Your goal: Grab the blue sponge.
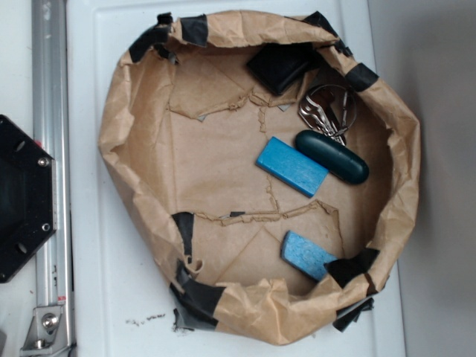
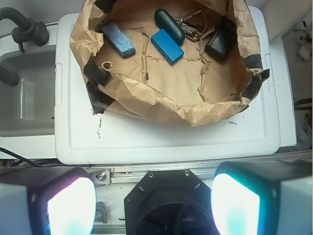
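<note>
The blue sponge [image 1: 309, 255] [image 2: 118, 39], a small speckled blue block, lies inside the crumpled brown paper basin [image 1: 149, 149] [image 2: 161, 100], close to its wall and partly tucked under the rim in the exterior view. My gripper [image 2: 153, 205] shows only in the wrist view, at the bottom edge. Its two bright pads [image 2: 71, 205] stand wide apart, open, with nothing between them. It hangs above the black base plate [image 2: 171, 200], well short of the basin and the sponge.
In the basin also lie a smoother, brighter blue block [image 1: 291, 166] [image 2: 167, 46], a dark teal oval case [image 1: 332, 156] [image 2: 169, 19], a bunch of keys [image 1: 325, 111] and a black box [image 1: 281, 65]. The basin sits on a white lid [image 2: 166, 139]. A grey sink [image 2: 24, 98] lies beside it.
</note>
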`<state>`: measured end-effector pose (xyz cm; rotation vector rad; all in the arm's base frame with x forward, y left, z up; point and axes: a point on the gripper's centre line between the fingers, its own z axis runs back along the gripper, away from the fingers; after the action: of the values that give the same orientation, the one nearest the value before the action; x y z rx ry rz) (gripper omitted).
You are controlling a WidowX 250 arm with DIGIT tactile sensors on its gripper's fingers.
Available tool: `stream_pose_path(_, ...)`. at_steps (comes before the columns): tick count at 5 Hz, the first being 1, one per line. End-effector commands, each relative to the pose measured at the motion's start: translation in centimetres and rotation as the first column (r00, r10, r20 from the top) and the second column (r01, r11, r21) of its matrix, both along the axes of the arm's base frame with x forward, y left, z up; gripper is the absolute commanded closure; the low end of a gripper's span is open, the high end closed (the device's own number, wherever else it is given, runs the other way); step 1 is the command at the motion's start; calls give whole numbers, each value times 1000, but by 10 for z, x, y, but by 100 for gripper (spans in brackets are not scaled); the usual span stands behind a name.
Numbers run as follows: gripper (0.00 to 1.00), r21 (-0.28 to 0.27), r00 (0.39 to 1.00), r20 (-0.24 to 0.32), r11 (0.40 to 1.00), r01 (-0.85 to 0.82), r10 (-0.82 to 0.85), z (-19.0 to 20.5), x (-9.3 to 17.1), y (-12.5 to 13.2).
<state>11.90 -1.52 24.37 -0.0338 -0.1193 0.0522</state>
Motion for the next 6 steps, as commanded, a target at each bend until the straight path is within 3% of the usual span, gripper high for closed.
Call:
stream_pose_path(1,0,0,1000,0,1000,0,0,0,0,0)
stream_pose_path(2,0,-63,975,200,992,112,-97,-15,35,10)
stream_pose_path(3,0,13,844,430,937,349,-321,-6,86,4)
stream_pose_path(4,0,78,806,420,901,427,-418,-20,125,-8)
stream_pose_path(5,0,121,807,267,849,514,-526,-59,156,-23)
stream_pose_path(6,0,103,805,184,826,554,-564,-97,169,-19)
